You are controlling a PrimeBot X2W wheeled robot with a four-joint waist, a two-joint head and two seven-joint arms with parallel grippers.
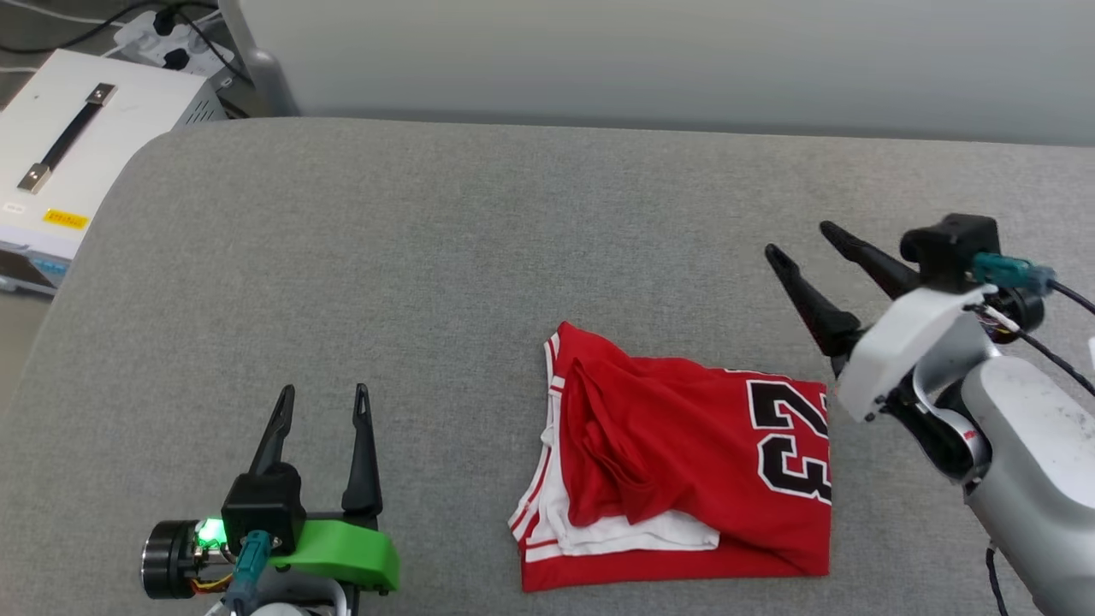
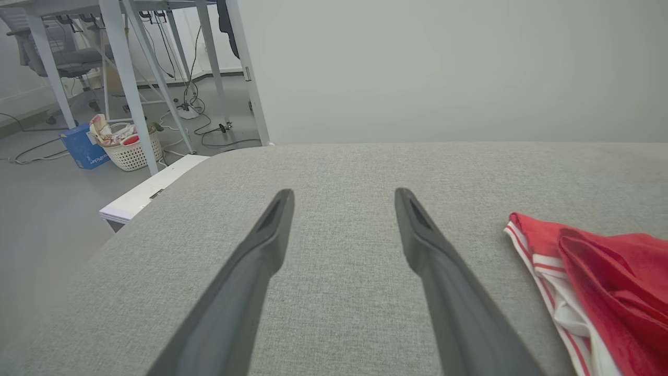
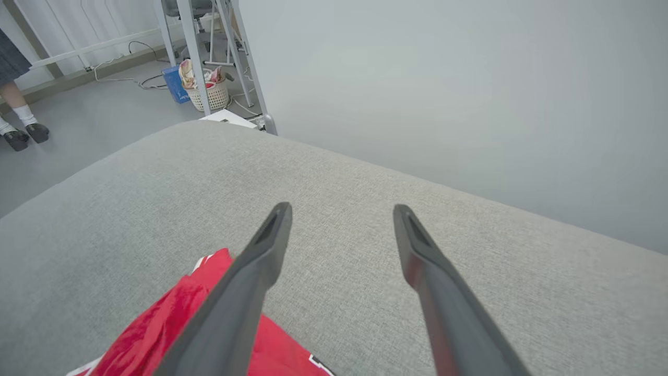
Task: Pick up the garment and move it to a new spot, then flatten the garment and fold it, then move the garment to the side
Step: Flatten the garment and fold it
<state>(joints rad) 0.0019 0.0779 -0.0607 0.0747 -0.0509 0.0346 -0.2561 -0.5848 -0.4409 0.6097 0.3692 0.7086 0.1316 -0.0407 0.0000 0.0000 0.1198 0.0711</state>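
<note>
The garment (image 1: 684, 462), a red jersey with striped trim and a black "23", lies folded into a rough rectangle on the grey padded table (image 1: 479, 239), near its front edge. My right gripper (image 1: 800, 239) hovers open just past the garment's far right corner, fingers pointing up and left, nothing between them. In the right wrist view the red cloth (image 3: 172, 324) lies below the left finger (image 3: 261, 256). My left gripper (image 1: 323, 396) hovers open at the lower left, well apart from the garment. The left wrist view shows the garment's striped edge (image 2: 584, 282) at the right.
A white box with a black handle (image 1: 60, 145) stands off the table's far left corner. A pale wall (image 1: 684, 60) runs behind the table. A laundry basket (image 2: 130, 146), table legs and cables are on the floor. A person's feet (image 3: 23, 133) stand at the left.
</note>
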